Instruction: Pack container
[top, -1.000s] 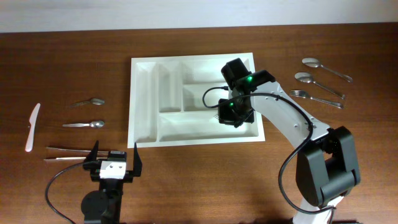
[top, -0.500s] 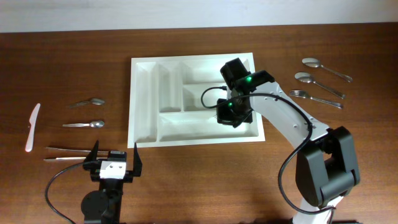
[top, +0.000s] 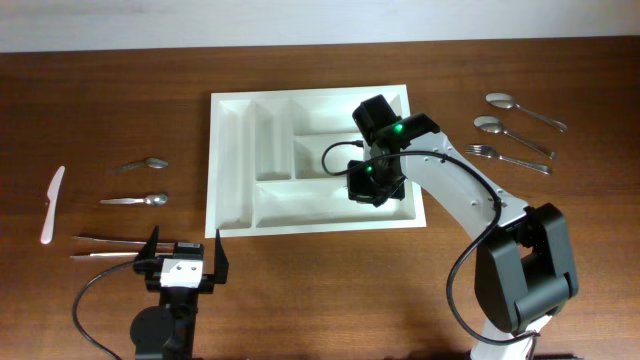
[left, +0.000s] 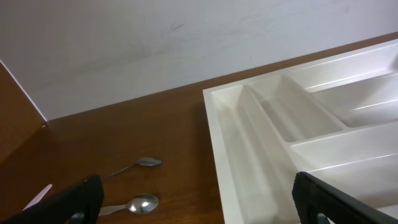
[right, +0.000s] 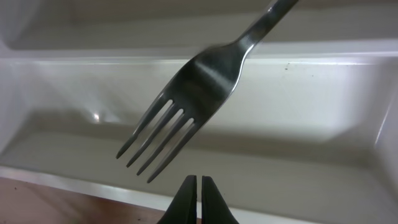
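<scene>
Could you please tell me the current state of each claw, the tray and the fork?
Left claw: open, empty.
Right claw: shut, nothing between its tips.
Container: lying flat, open side up.
Fork: over the container's compartments, not between the claw's tips.

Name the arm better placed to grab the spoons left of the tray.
Left: the left claw stands open near those spoons; the right claw is shut over the container.

Left hand (top: 185, 252) spread wide; right hand (right: 198, 185) pinched closed.
</scene>
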